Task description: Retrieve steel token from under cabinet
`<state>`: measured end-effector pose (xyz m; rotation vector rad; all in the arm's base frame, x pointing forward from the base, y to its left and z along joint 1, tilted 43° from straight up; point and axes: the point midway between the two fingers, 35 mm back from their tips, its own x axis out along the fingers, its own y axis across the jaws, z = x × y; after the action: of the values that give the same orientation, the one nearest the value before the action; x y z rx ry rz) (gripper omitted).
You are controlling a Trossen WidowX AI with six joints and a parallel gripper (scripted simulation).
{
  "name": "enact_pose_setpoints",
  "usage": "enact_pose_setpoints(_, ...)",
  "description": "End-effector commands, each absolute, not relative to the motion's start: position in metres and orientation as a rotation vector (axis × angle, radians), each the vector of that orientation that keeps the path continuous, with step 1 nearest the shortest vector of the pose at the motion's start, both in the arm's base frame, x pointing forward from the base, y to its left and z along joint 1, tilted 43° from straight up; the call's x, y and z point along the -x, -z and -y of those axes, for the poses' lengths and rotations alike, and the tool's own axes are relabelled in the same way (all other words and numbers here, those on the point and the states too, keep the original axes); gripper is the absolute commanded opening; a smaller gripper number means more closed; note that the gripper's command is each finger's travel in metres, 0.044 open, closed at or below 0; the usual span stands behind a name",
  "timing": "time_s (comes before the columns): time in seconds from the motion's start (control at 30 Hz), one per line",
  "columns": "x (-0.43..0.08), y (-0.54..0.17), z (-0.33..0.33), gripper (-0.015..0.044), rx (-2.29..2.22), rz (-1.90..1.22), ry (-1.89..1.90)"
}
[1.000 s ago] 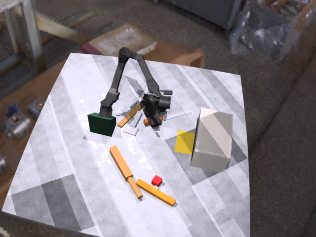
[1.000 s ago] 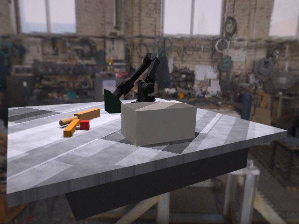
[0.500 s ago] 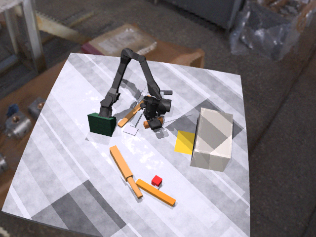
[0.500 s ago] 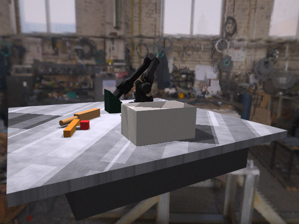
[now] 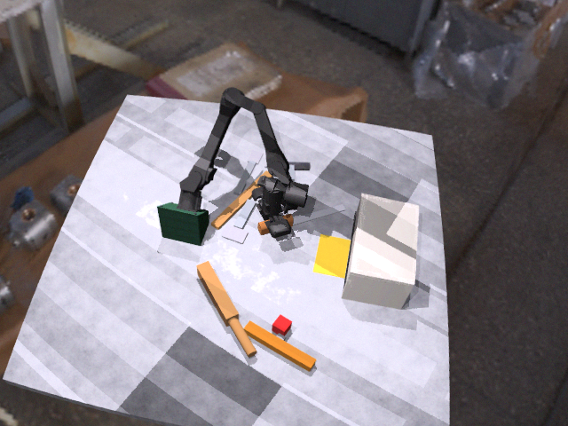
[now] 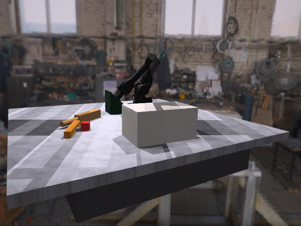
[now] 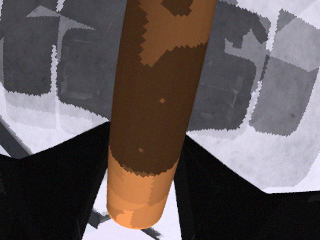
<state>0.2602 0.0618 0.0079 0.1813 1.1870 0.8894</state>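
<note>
My gripper (image 5: 276, 224) (image 7: 144, 135) is shut on the round orange-brown handle (image 5: 263, 227) (image 7: 160, 75) of a tool. A thin grey strip (image 5: 323, 214) runs from beside the handle toward the cabinet, apparently its blade; how the two join is hidden. Its height above the table cannot be told. The cabinet (image 5: 382, 248) (image 6: 167, 127) is a pale box at the right in the top view and shows its plain sides in the exterior view. The yellow marked area (image 5: 332, 256) lies against its front. The steel token is not visible, and the vent slots do not show.
A green block (image 5: 182, 224) (image 6: 112, 104) stands by the arm's base. An orange stick (image 5: 236, 207) and thin grey pieces (image 5: 235, 235) lie near the gripper. A wooden paddle (image 5: 219, 293) (image 6: 88, 114), an orange bar (image 5: 280, 346) (image 6: 70, 130) and a red cube (image 5: 281, 324) (image 6: 85, 125) lie farther forward.
</note>
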Motion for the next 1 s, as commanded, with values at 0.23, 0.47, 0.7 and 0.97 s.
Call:
enact_pose_setpoints(0.23,-0.264,0.0,-0.051,0.0,-0.178,-1.185,-0.884)
enact_pose_setpoints(0.47,-0.265,0.005,-0.045,0.0,-0.178,-1.185,-0.884)
enact_pose_setpoints(0.7,-0.266,0.01,-0.04,0.0,-0.178,-1.185,-0.884)
enact_pose_setpoints(0.97,-0.267,0.016,-0.033,0.0,-0.177,-1.185,-0.883)
